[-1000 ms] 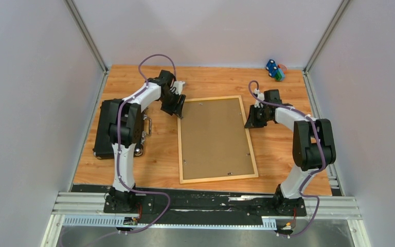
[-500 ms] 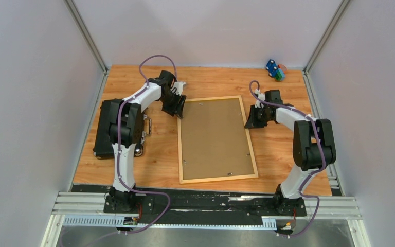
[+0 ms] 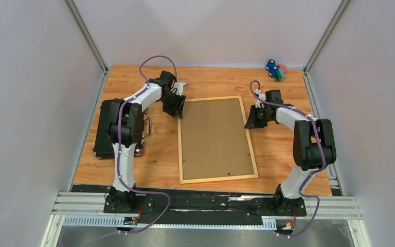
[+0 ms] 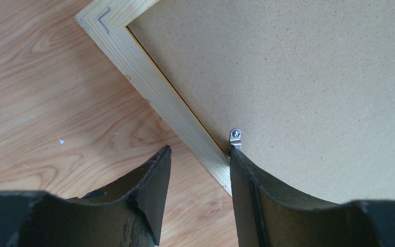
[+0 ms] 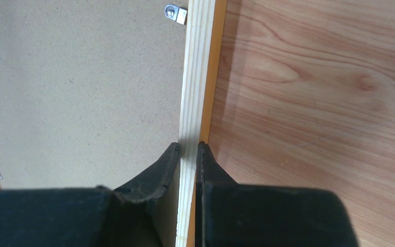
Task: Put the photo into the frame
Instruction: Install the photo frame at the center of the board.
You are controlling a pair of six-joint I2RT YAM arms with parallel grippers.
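Observation:
The frame (image 3: 218, 178) lies face down in the middle of the table, a plain brown backing board (image 3: 215, 138) filling it. The photo is hidden. My left gripper (image 3: 179, 110) is at the frame's far left corner. In the left wrist view it (image 4: 199, 150) stands open astride the pale wood rail (image 4: 149, 85), one fingertip on the table and the other against a small metal clip (image 4: 235, 138) on the board. My right gripper (image 3: 250, 122) is at the far right rail. In the right wrist view it (image 5: 187, 145) is shut on that rail (image 5: 198, 77), below another clip (image 5: 175, 13).
A black rectangular case (image 3: 105, 128) lies at the left edge beside the left arm. Small blue and green toys (image 3: 274, 70) sit in the back right corner. Grey walls close in the table on three sides.

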